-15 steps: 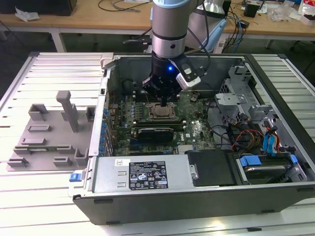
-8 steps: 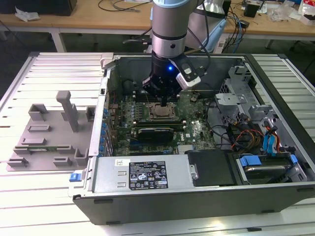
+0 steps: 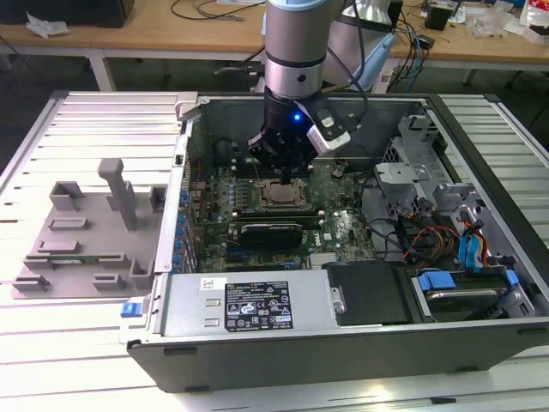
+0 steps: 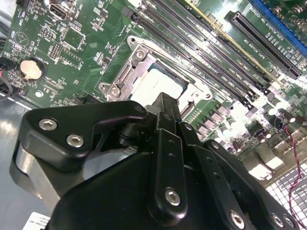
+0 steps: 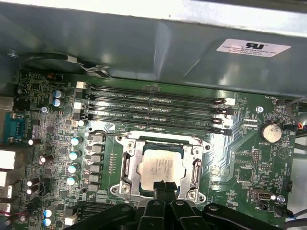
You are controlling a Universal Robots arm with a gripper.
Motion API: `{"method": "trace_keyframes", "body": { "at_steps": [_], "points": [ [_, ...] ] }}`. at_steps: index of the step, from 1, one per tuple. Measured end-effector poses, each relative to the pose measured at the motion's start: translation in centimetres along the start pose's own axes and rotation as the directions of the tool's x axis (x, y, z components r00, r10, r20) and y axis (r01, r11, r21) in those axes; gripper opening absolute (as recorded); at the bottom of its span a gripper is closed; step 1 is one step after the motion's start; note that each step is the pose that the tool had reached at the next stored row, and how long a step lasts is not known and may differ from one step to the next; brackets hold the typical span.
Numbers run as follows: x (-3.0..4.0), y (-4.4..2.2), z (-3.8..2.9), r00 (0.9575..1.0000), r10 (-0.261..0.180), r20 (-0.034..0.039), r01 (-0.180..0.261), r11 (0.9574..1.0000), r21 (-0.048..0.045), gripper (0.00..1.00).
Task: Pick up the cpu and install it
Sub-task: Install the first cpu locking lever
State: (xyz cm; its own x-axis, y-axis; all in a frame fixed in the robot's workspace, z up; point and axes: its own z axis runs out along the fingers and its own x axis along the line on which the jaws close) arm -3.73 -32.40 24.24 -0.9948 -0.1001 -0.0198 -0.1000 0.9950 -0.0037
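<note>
One black gripper [image 5: 163, 188], fingers narrow and empty, hangs at 12 o'clock of the seated silvery square cpu [image 3: 280, 196] in the exterior view; placing seems done, demanding a nudge-free retreat.

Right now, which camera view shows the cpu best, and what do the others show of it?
The first wrist view: the cpu sits in its socket, silvery top nearly all in sight. In the second wrist view the claw hides part. In the exterior view it is small beneath the claw.
</note>
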Motion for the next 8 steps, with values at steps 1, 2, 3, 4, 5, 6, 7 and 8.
{"method": "trace_keyframes", "body": {
  "at_steps": [1,2,3,4,5,6,7,8],
  "points": [
    [0.00,0.00,-0.03,1.0000,0.000,-0.0002,0.000,1.0000,0.0003,0.11],
    [0.00,0.00,-0.18,1.0000,0.000,-0.0001,0.000,1.0000,0.0002,0.11],
    [0.00,0.00,-0.27,1.0000,0.000,-0.0002,0.000,1.0000,0.0002,0.11],
    [0.00,0.00,-0.36,1.0000,0.000,-0.0001,0.000,1.0000,0.0002,0.11],
    [-0.01,0.00,-0.49,1.0000,0.000,-0.0001,0.000,1.0000,0.0002,0.11],
    [-0.01,0.00,-0.64,1.0000,0.000,-0.0001,0.000,1.0000,0.0002,0.11],
    [-0.01,-0.01,-0.86,1.0000,0.000,-0.0001,0.000,1.0000,0.0002,0.11],
    [-0.02,0.00,-1.01,1.0000,0.000,-0.0001,0.000,1.0000,0.0002,0.11]
  ]
}}
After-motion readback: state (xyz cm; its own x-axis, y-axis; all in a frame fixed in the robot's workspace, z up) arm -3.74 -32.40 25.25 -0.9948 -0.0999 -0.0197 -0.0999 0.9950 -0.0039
